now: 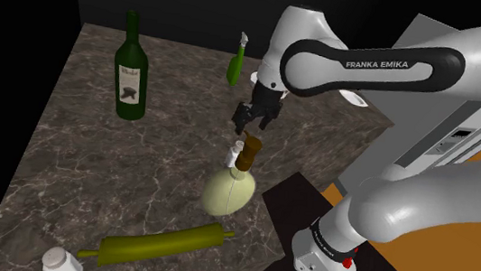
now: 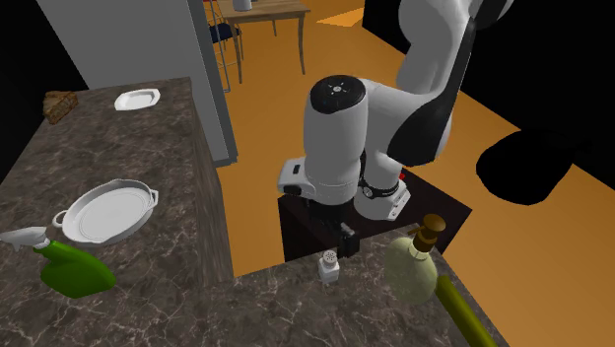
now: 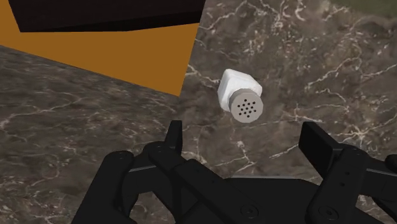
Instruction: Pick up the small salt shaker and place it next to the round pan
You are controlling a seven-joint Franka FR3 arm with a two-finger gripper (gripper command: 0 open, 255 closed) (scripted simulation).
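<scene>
One dark veined counter (image 1: pixel 63 167), orange floor (image 2: pixel 296 108) beyond — pincer (image 3: pixel 245 133) spread apart above white salt shaker (image 3: pixel 240 97)

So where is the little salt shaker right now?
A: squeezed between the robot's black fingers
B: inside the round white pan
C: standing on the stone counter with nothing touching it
C: the salt shaker stands by itself on the marbled counter, just ahead of the gripper, which is spread open and does not touch it.
</scene>
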